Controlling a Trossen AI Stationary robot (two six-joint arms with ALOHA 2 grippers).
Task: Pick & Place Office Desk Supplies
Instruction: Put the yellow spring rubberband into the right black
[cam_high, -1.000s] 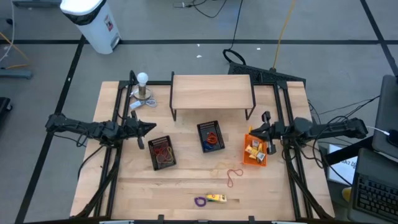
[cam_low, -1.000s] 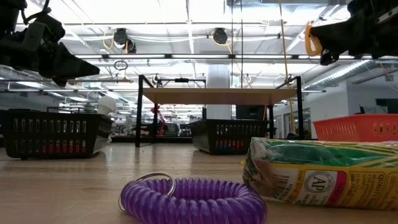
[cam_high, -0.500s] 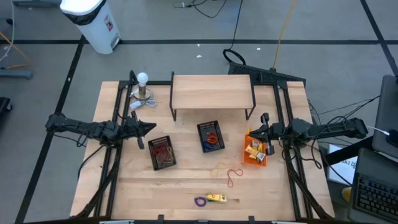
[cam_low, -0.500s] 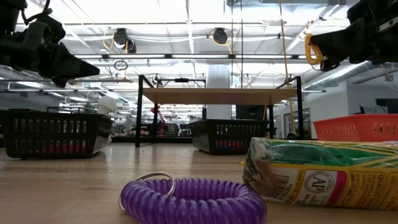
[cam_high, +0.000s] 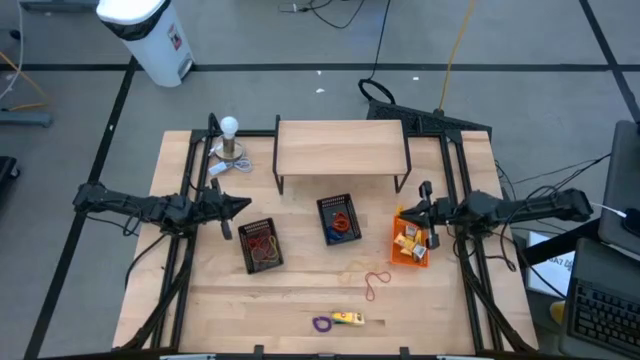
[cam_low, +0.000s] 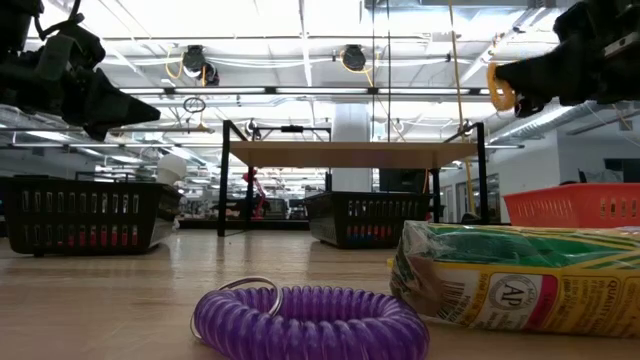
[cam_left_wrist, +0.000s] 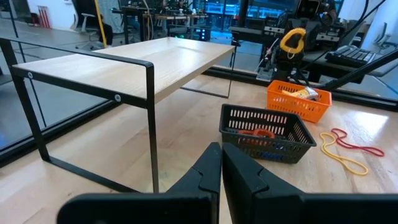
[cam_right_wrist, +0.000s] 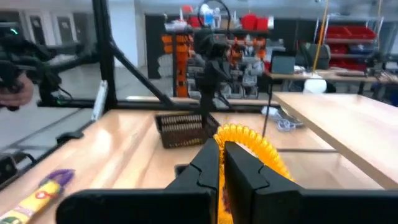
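The right hand (cam_high: 428, 200) is seen raised above the table (cam_high: 300, 290), at the 12 o'clock edge of the orange basket (cam_high: 410, 243) — its fingers are pressed together on a yellow coil loop (cam_low: 497, 86), which hangs in the air, clear of the basket. The same loop is seen arching over the fingertips in the right wrist view.

The left hand (cam_high: 240, 206) is held above the table just at 11 o'clock of the left black basket (cam_high: 262, 245), its fingers pressed together with nothing between them.

2 black baskets are set in front of the wooden shelf (cam_high: 340, 148): the left one holds red loops, the middle black basket (cam_high: 339, 219) holds red and blue ones. Yellow packets lie in the orange basket.

On the bare table, at 7 o'clock of the orange basket, a red loop (cam_high: 376, 284) and a yellow loop (cam_high: 352, 276) are found — nearer the front edge, a purple coil loop (cam_high: 322, 323) lies just beside a yellow packet (cam_high: 348, 319).
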